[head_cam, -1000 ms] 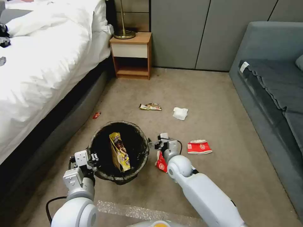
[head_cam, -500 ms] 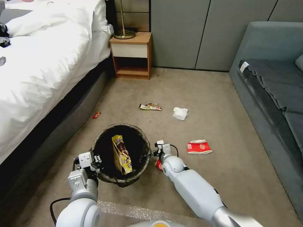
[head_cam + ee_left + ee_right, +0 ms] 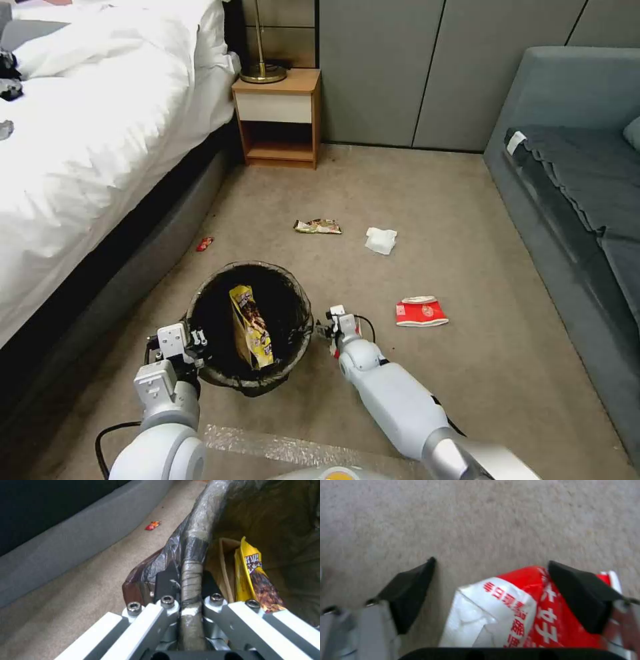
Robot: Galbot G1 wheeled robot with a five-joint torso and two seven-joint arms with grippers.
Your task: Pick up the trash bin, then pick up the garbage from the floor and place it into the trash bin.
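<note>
Nearest the robot, the left end effector (image 3: pixel 186 585) is clamped on the rim of the small round trash bin (image 3: pixel 293 347), a bucket lined with a dark brown-black plastic bag folded over its edge; in the left wrist view one finger sits outside the wall and one inside, with the wrapped rim pinched between them. Inside the bin stands a yellow snack bag (image 3: pixel 251 327) with dark brown print, its lettering too crumpled to read, and in the left wrist view a tan paper bag (image 3: pixel 226 567) leans just beside it.

Just right of the bin, the right end effector (image 3: pixel 493 590) hangs low over the beige carpet (image 3: pixel 433 200) with its black fingertips spread wide apart. A red and white snack wrapper (image 3: pixel 520 610) printed with red and white East Asian characters lies between those fingertips, closer to the one on the picture's right; whether either tip touches it cannot be told.

Farther out on the floor, a red and white flattened packet (image 3: pixel 421 311) lies to the right of that end effector. Beyond it rest a white tissue wad (image 3: pixel 381 240) and a brown-green crumpled wrapper (image 3: pixel 318 226), near each other. A small red wrapper (image 3: pixel 204 243) lies close to the grey base of the white-sheeted bed (image 3: pixel 100 133). At the far wall stands a wooden nightstand (image 3: pixel 277 117).
</note>
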